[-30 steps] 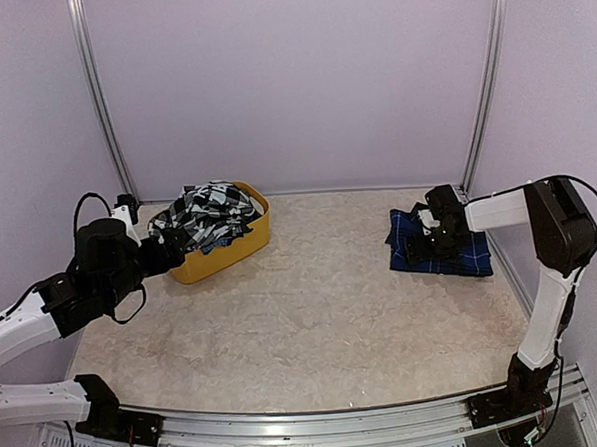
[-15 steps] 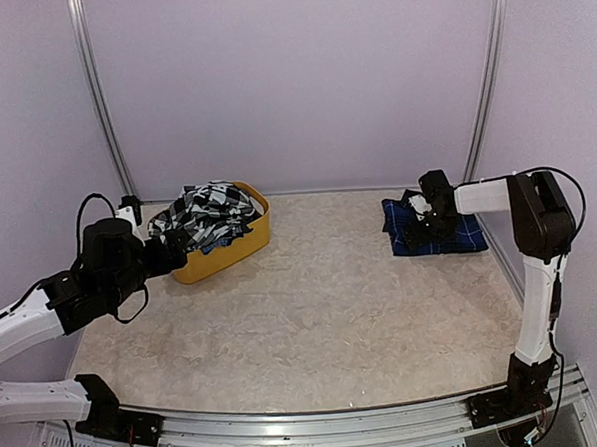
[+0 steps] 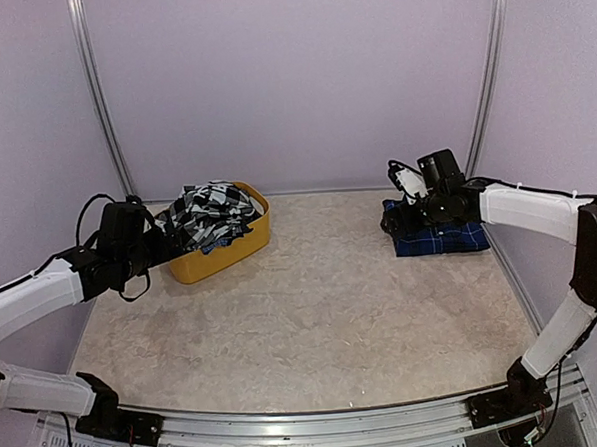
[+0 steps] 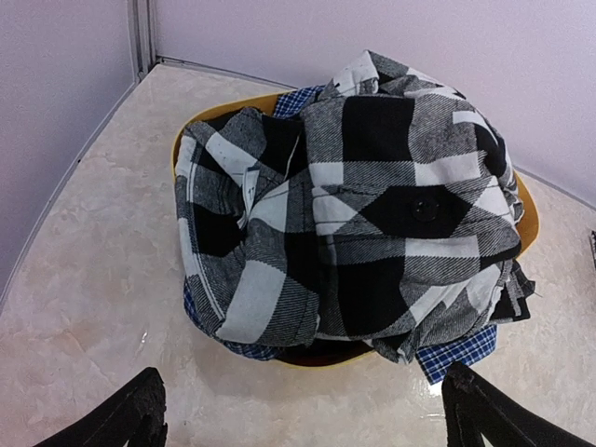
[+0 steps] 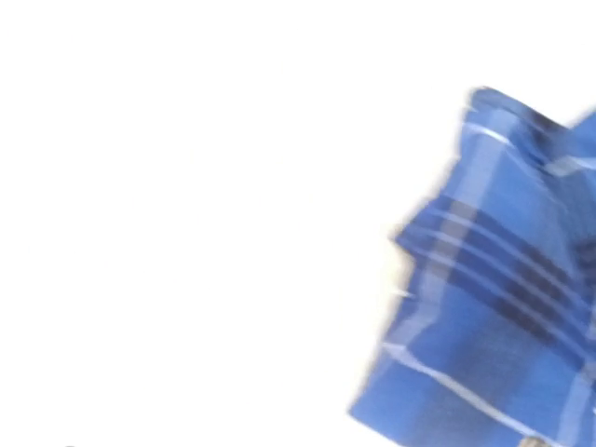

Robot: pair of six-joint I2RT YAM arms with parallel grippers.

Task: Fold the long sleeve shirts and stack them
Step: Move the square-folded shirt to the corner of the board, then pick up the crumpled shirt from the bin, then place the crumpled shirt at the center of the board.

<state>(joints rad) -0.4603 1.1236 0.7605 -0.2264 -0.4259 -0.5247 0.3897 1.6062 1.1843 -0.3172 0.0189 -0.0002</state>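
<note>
The black-and-white check shirt (image 3: 214, 210) lies bunched in a yellow basket (image 3: 230, 255) at the back left. In the left wrist view the same shirt (image 4: 372, 214) spills over the basket's rim (image 4: 529, 207), with a blue small-check cloth (image 4: 458, 354) under it. My left gripper (image 3: 178, 246) hovers at the basket's near-left side. It is open (image 4: 307, 430), its dark fingertips (image 4: 130, 417) far apart with only table between them. The navy plaid shirt (image 3: 447, 238) lies folded at the back right. My right gripper (image 3: 396, 218) is at its left edge. The right wrist view is washed out and blurred, showing only blue plaid (image 5: 503, 298) and no fingers crossing it.
Pale walls close the back and sides, with metal posts (image 3: 100, 104) in the back corners. The marbled tabletop (image 3: 314, 323) stretches between basket and folded shirt. An aluminium rail (image 3: 309, 423) runs along the near edge.
My right arm has risen and its gripper slid to the navy shirt's left edge, nudging the shirt slightly back. My left gripper has moved down closer to the basket.
</note>
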